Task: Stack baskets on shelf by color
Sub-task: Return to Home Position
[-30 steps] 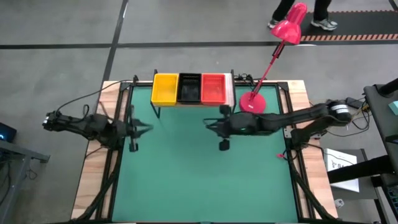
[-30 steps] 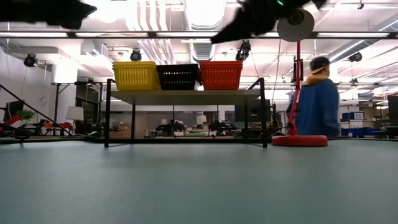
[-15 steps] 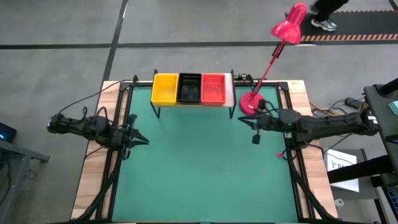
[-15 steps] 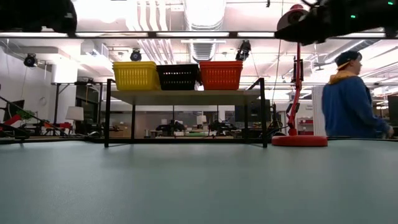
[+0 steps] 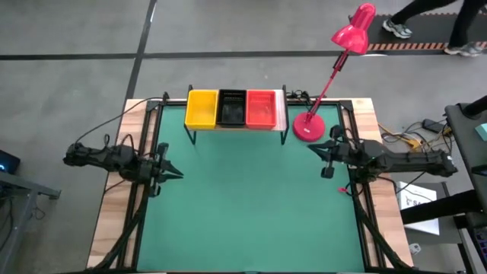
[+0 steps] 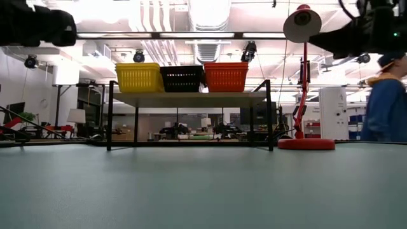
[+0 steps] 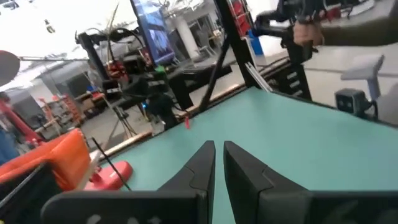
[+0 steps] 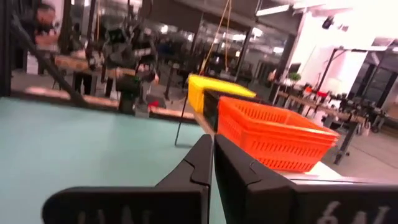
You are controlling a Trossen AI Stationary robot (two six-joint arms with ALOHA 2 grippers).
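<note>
High view: baskets in colour groups on the shelf [image 5: 281, 111], both arms clear of them.
Yellow baskets [image 5: 202, 109], black baskets [image 5: 232, 107] and orange-red baskets [image 5: 260, 108] sit touching in a row. The left gripper [image 5: 172, 171] hovers near the table's [image 5: 243, 213] left edge and the right gripper [image 5: 313, 148] just beside the pink-red lamp [image 5: 308, 128], both pinched narrow and empty.

Three piles of baskets, one shelf, one lamp, two arms, at least two people.
From where I stand I count one yellow pile [image 5: 202, 109], one black pile [image 5: 232, 108] and one orange-red pile [image 5: 261, 108], all on the single shelf [image 6: 191, 98] ahead of the right gripper's [image 5: 313, 148] jaws. How many baskets each pile holds I cannot tell. There are two grippers, counting the left gripper [image 5: 173, 172], plus one pink-red lamp [image 5: 308, 127] and at least two people.
</note>
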